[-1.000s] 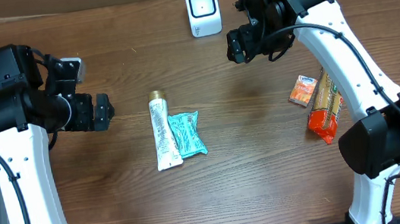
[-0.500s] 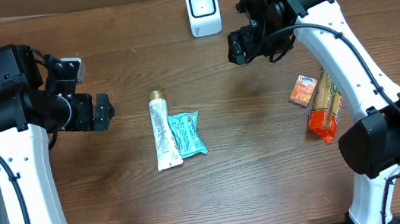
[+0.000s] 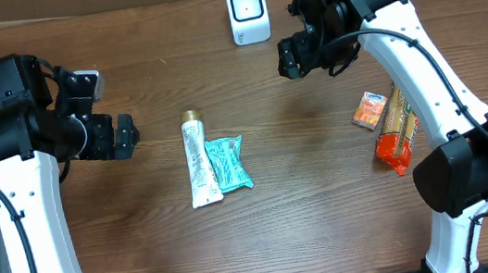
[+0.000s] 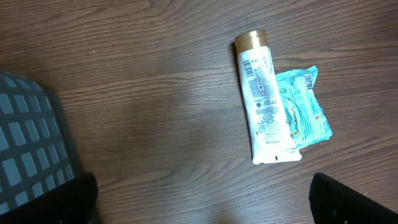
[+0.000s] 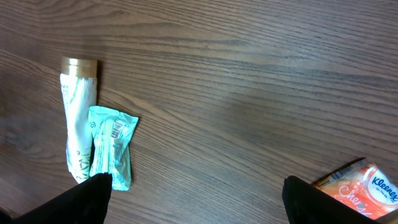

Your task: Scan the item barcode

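A white tube with a gold cap [image 3: 197, 159] lies mid-table, a teal packet [image 3: 228, 163] touching its right side; both also show in the left wrist view, tube [image 4: 264, 98] and packet [image 4: 303, 107], and in the right wrist view, tube [image 5: 78, 112] and packet [image 5: 112, 145]. A white barcode scanner [image 3: 247, 11] stands at the back. My left gripper [image 3: 125, 136] hovers open left of the tube, empty [image 4: 202, 200]. Below and right of the scanner my right gripper [image 3: 288, 56] hangs open and empty [image 5: 198, 198].
An orange tissue pack [image 3: 369, 110] and an orange-red snack bag [image 3: 396, 130] lie at the right; the tissue pack [image 5: 360, 186] shows by my right finger. A grey basket [image 4: 28, 149] sits at the table's left edge.
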Robot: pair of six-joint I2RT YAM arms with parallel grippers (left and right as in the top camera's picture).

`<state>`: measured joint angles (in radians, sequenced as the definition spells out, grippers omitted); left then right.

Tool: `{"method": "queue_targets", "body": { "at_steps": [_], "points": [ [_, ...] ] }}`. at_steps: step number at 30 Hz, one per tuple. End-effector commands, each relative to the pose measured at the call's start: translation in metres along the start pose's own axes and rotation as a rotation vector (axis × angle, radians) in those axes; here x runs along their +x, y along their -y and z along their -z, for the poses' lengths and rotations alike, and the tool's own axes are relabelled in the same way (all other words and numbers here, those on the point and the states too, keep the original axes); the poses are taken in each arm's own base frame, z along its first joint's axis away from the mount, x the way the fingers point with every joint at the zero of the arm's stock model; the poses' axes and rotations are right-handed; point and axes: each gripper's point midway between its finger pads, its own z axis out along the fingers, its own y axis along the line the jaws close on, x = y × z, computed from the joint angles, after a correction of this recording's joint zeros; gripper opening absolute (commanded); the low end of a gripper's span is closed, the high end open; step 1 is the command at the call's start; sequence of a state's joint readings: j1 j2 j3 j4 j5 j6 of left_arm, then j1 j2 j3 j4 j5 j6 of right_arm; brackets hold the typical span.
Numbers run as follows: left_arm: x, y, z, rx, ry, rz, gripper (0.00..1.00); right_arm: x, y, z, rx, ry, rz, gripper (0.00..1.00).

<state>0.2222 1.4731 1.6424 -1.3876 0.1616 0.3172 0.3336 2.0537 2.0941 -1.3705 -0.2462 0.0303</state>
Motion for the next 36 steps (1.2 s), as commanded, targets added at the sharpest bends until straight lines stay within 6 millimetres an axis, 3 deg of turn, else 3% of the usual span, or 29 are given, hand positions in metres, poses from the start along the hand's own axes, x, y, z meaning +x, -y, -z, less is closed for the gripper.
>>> {"method": "queue_targets", "body": {
  "at_steps": [1, 36],
  "points": [
    [-0.0026, 0.0023, 0.0047, 0.006, 0.02, -0.004, 1.0, -0.0005, 0.0028, -0.0027, 0.011, -0.002, -0.005, 0.9],
    [-0.0026, 0.0023, 0.0047, 0.006, 0.02, -0.004, 1.0, 0.0037, 0.0033, -0.0026, 0.013, -0.019, -0.005, 0.9]
  ]
}}
